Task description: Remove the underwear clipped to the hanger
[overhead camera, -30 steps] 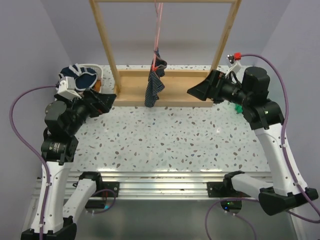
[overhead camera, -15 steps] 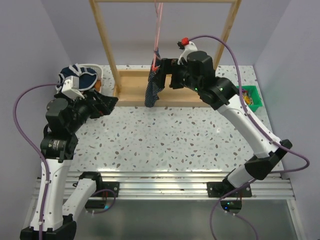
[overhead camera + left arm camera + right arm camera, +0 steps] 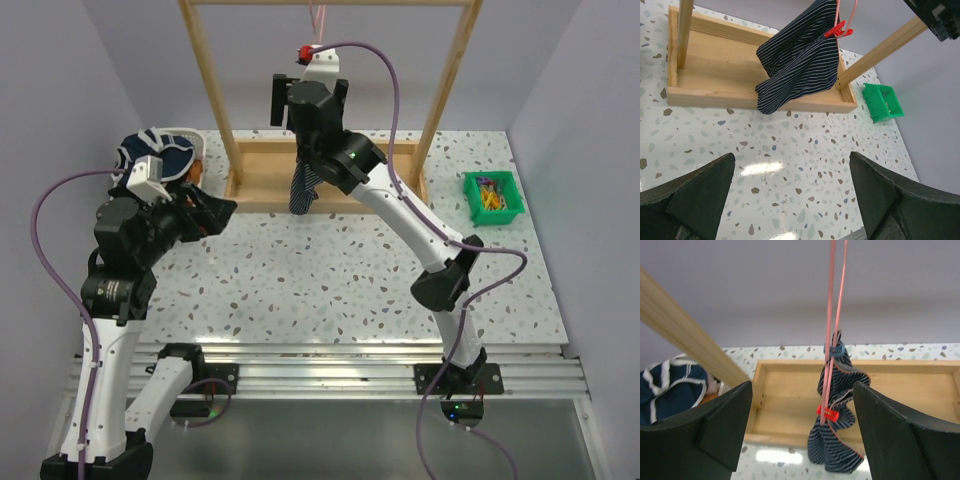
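1. The dark navy pinstriped cloth underwear (image 3: pixel 305 185) hangs inside the tall wooden frame (image 3: pixel 222 90), which stands at the middle of the speckled worktop's (image 3: pixel 330 280) far edge. Its lower end droops over the front board of the frame's base.
2. A small red clip (image 3: pixel 827 414) pins the underwear to the thin pink wire hanger (image 3: pixel 832 315). The hanger's long stem runs straight up towards the frame's top bar.
3. My right gripper (image 3: pixel 308 98) sits high beside that stem, above the underwear. Its fingers are spread wide and pinch nothing.
4. Through the right wrist camera I see the pink wires rising between the two fingers, nearer the right one. The clip and the underwear lie ahead and lower, apart from both fingers.
5. My left gripper (image 3: pixel 212 210) hovers over the left part of the worktop, pointed at the frame. Its fingers are also spread and hold nothing. The underwear is well apart from it, ahead.
6. A heap of navy, white-trimmed clothes (image 3: pixel 160 150) sits at the far left corner, and a green plastic bin (image 3: pixel 490 195) sits near the far right corner.
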`<action>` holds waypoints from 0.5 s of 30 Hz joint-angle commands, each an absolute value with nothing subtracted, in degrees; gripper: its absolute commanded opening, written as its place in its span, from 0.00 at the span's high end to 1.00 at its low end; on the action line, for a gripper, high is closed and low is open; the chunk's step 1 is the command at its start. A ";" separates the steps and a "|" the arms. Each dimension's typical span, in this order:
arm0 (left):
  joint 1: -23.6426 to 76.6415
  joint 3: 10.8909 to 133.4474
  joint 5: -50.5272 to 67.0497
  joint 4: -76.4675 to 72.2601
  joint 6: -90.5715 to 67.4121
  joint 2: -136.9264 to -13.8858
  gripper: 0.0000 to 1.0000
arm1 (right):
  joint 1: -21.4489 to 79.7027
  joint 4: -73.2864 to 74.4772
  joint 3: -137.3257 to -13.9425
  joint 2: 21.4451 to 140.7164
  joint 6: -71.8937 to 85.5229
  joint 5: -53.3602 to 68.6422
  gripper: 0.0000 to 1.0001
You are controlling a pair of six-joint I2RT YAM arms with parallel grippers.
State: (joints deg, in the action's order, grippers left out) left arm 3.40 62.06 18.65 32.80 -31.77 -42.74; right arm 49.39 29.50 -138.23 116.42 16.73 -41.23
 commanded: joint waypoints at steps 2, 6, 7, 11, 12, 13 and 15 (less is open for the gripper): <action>3.16 62.23 18.99 34.19 -29.45 -42.36 0.00 | 48.96 23.04 -147.73 122.60 9.86 -51.94 0.18; 3.16 62.75 17.84 35.07 -28.39 -42.36 0.00 | 48.17 18.38 -148.71 126.11 5.19 -51.25 0.22; 3.16 62.75 17.75 35.07 -28.04 -42.45 0.00 | 47.64 17.85 -148.97 126.56 5.01 -50.98 0.26; 3.16 62.23 18.01 35.33 -28.12 -43.15 0.00 | 45.27 16.61 -150.82 127.97 5.10 -48.96 0.73; 3.16 62.14 18.10 35.33 -28.12 -43.24 0.00 | 44.83 16.26 -150.73 127.79 5.27 -48.43 0.81; 3.08 61.96 18.28 35.59 -28.21 -43.33 0.00 | 44.13 16.17 -150.65 127.10 5.45 -47.21 0.92; 3.16 61.53 18.37 35.60 -28.39 -42.98 0.00 | 43.33 15.65 -149.68 126.13 5.54 -45.62 1.00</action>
State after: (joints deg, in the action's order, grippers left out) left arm 3.40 62.02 18.00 35.42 -29.32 -43.13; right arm 45.36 20.64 -147.22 128.57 6.09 -47.29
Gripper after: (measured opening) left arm 0.997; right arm 0.041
